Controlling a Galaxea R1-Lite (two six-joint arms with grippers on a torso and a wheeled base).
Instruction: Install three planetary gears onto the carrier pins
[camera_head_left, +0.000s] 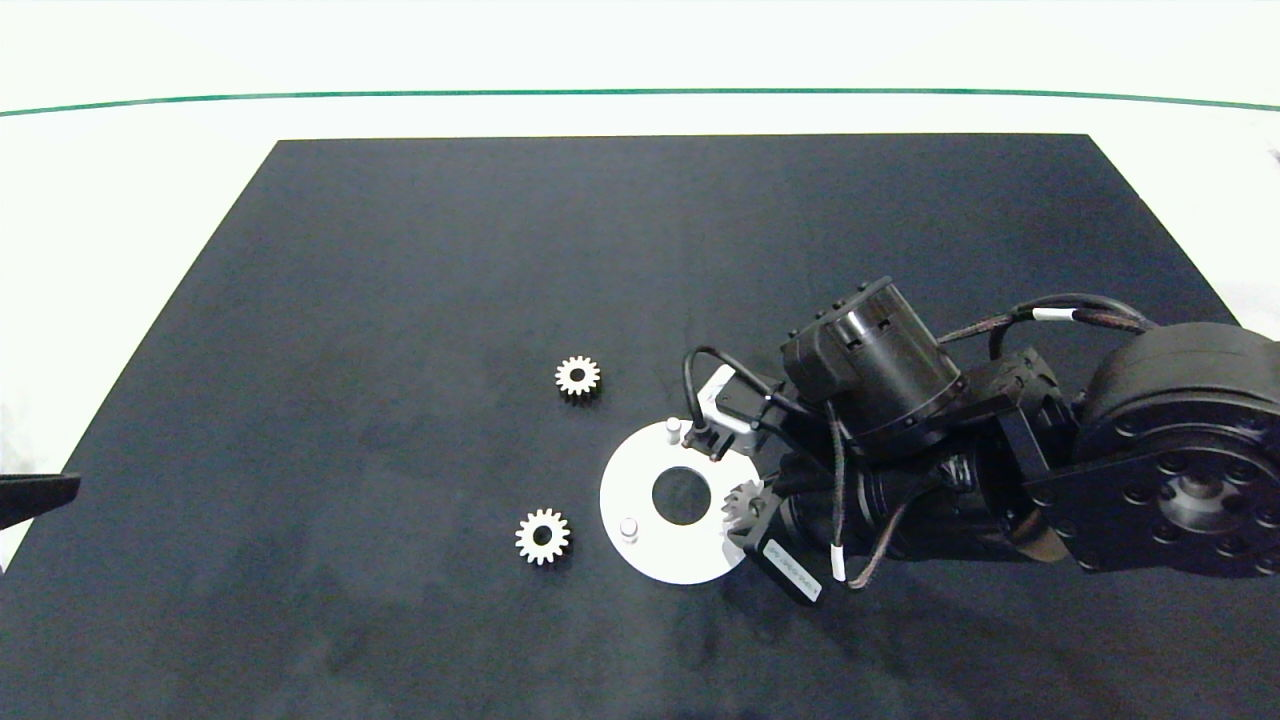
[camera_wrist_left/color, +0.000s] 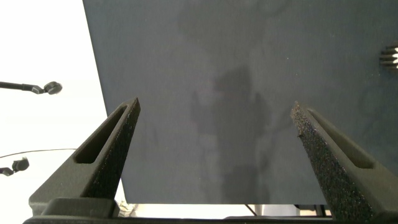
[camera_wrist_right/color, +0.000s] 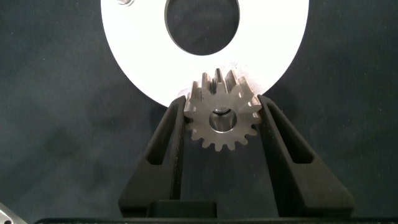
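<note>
Right gripper (camera_wrist_right/color: 222, 121) clamped on one gear (camera_wrist_right/color: 222, 118) over the white disc's (camera_head_left: 640, 530) edge. Left gripper (camera_wrist_left/color: 214, 134) wide open, parked off left.

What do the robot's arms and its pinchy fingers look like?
The right arm is black and chunky, with round joints, braided cables and small white labels. Its right gripper has two dark, slotted fingers. The left gripper has matching rough, dark wedge-shaped fingers.
</note>
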